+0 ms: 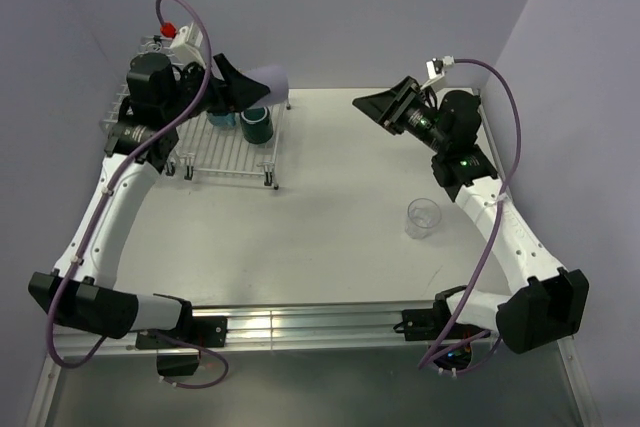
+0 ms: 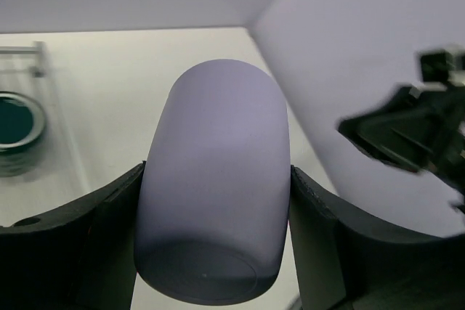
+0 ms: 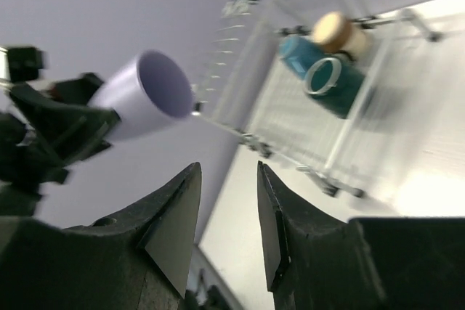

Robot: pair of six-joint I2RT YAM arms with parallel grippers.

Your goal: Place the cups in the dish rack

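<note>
My left gripper (image 1: 238, 89) is shut on the lavender tumbler (image 1: 270, 81), held on its side in the air above the far edge of the white wire dish rack (image 1: 232, 152). In the left wrist view the lavender tumbler (image 2: 214, 172) fills the space between both fingers (image 2: 109, 230). A dark teal mug (image 1: 256, 125) and a light-blue mug (image 1: 221, 118) stand in the rack. The right wrist view also shows a tan-brown cup (image 3: 336, 32) in the rack beside the teal mug (image 3: 330, 83). My right gripper (image 1: 372, 107) hangs open and empty right of the rack. A clear tumbler (image 1: 423, 217) stands on the table.
The table's back wall stands close behind both grippers. The clear tumbler sits just left of my right forearm (image 1: 490, 207). My left arm (image 1: 120, 197) runs along the rack's left side.
</note>
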